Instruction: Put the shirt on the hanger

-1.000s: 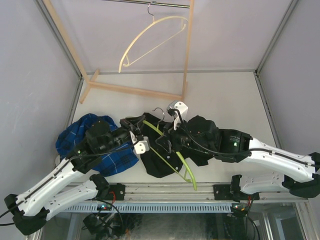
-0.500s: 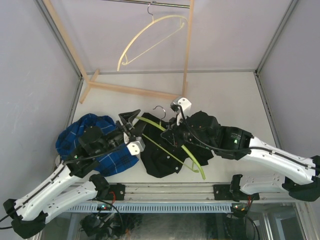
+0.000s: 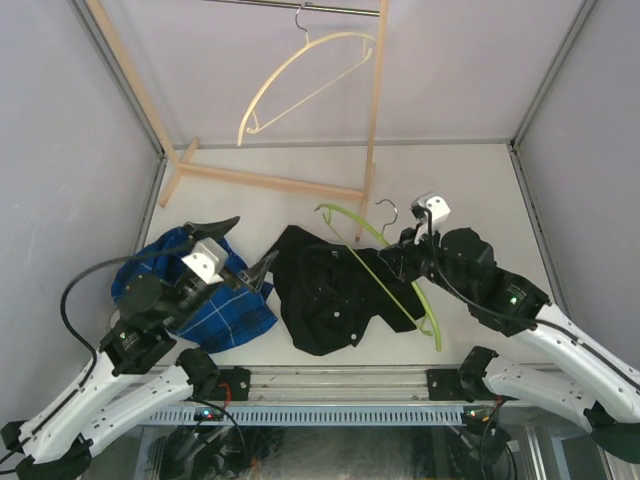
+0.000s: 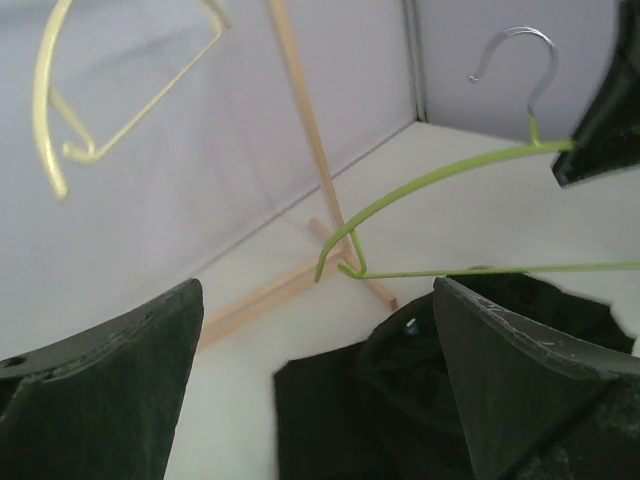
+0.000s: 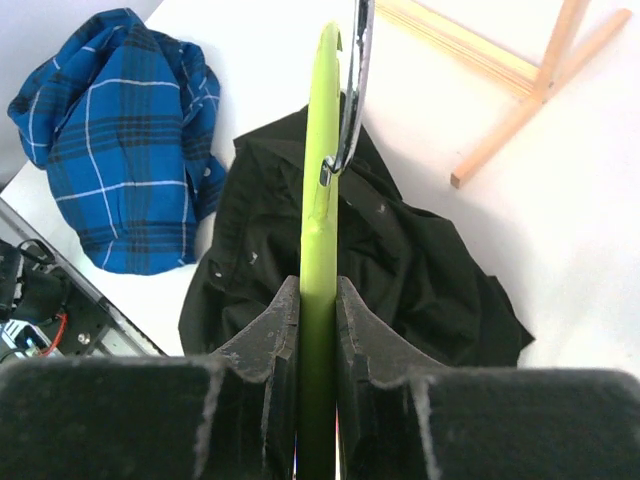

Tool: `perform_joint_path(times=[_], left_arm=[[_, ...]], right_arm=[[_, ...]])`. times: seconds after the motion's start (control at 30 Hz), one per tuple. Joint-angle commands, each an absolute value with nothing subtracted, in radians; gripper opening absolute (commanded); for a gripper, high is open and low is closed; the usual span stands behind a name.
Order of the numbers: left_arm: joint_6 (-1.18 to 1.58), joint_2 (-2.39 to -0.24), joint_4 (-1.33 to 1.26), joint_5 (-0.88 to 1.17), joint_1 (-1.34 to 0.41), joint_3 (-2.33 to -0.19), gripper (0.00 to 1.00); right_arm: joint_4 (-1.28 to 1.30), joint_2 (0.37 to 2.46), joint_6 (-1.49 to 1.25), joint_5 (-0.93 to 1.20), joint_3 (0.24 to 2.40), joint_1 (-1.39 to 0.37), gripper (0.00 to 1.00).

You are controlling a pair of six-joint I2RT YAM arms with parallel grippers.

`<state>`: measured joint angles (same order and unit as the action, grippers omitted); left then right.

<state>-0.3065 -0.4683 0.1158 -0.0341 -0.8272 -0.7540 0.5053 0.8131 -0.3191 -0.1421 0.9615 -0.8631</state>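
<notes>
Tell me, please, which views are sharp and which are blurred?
Top external: evenly lit, sharp. Left wrist: its end effector's fingers dark and blurred, the hanger fairly sharp. Right wrist: the hanger soft up close, the shirt and the plaid shirt sharp.

Two shirts lie crumpled on one pale tabletop (image 3: 460, 190): one plain black button-up shirt (image 3: 325, 300) and one blue plaid shirt (image 3: 235, 318). There are two clothes hangers, each with a single metal hook: one thin lime-green plastic hanger (image 5: 320, 150) and one pale cream curved hanger (image 3: 272, 74). One light wooden garment rack (image 3: 270, 182) stands at the back of the table. Two white-and-black robot arms reach in from the near edge, one left arm (image 3: 110, 370) and one right arm (image 3: 560, 330).
</notes>
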Motion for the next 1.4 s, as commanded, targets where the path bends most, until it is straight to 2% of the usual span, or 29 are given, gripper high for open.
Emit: perform_joint_path(times=[0.0, 0.33, 0.57, 0.73, 1.1, 1.37], left_arm=[[0.085, -0.442, 0.204, -0.257, -0.828, -0.766, 1.00], [0.600, -0.561, 0.514, -0.341, -0.828, -0.764, 1.00], [0.803, -0.690, 0.553, -0.331, -0.828, -0.753, 1.00], [0.840, -0.726, 0.448, -0.310, -0.830, -0.697, 1.00], [0.763, -0.929, 0.237, -0.303, -0.854, -0.663, 0.70], [0.738, -1.097, 0.192, -0.315, -0.854, -0.709, 0.57]], right_arm=[[0.422, 0.728, -0.286, -0.065, 0.926, -0.793, 0.00], [0.376, 0.506, -0.248, 0.011, 0.744, -0.752, 0.00], [0.383, 0.401, -0.266, -0.027, 0.687, -0.752, 0.00], [0.407, 0.382, -0.281, -0.022, 0.684, -0.752, 0.00], [0.408, 0.368, -0.310, -0.028, 0.671, -0.752, 0.00], [0.422, 0.354, -0.322, -0.025, 0.673, -0.752, 0.00]])
